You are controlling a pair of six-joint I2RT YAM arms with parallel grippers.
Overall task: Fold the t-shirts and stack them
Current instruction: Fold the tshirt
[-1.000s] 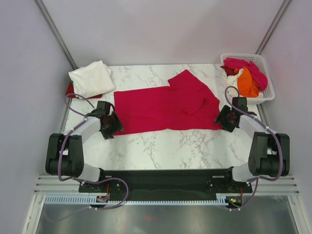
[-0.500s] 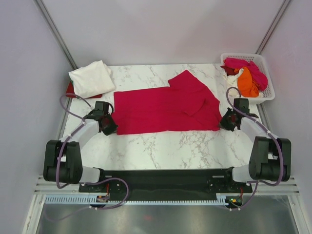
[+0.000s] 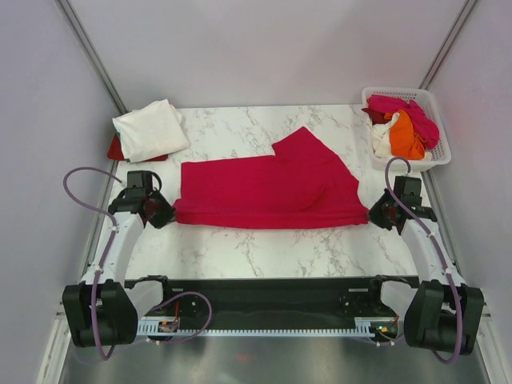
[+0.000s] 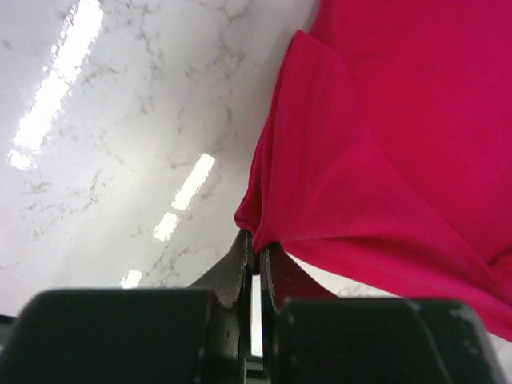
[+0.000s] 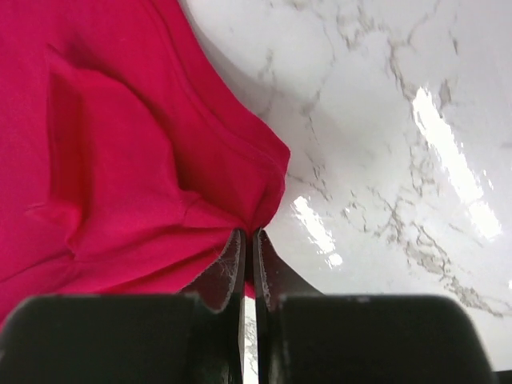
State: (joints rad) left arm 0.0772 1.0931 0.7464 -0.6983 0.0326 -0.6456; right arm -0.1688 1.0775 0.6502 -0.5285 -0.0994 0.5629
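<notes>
crimson t-shirt [image 3: 268, 184] lies stretched across the middle of the marble counter [image 3: 256, 248], one sleeve toward the far edge. left gripper [image 4: 256, 250] pressed together, pinching its near left corner; right gripper [image 5: 247, 240] likewise pinching its near right corner. cream t-shirt [image 3: 150, 128] folded at far left corner. heap of t-shirts [image 3: 404, 128], pink, orange, white, in white basket [image 3: 396, 90] at far right corner.

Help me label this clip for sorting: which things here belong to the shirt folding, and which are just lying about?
Job: crimson t-shirt, pinched by left gripper and right gripper; folded cream shirt; pink, orange and white shirts piled far right.
Lying about: white lattice basket; marble table.
</notes>
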